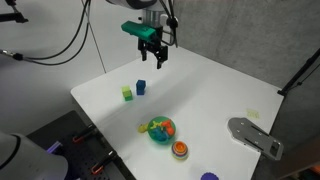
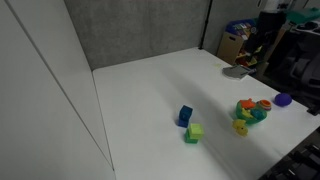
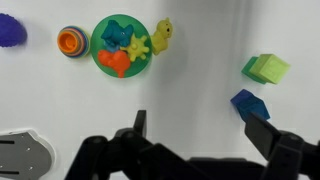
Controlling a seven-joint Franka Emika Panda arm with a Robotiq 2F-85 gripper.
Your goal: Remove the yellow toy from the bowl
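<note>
The small teal bowl (image 3: 99, 27) holds blue, orange and yellow-green toys. It also shows in both exterior views (image 1: 160, 140) (image 2: 248, 117). The tiny yellow toy (image 3: 162, 35) lies on the white table just outside the bowl's rim, and is seen in both exterior views (image 1: 142, 127) (image 2: 240, 127). My gripper (image 3: 200, 125) is open and empty. In an exterior view it hangs high above the table (image 1: 150, 48), well away from the bowl and nearer the blue cube.
A blue cube (image 3: 248, 102) and a yellow-green cube (image 3: 268, 68) sit together apart from the bowl. A small orange dish (image 3: 70, 41) and a purple object (image 3: 10, 28) lie on the bowl's other side. A grey flat object (image 1: 255, 135) rests near the table's edge.
</note>
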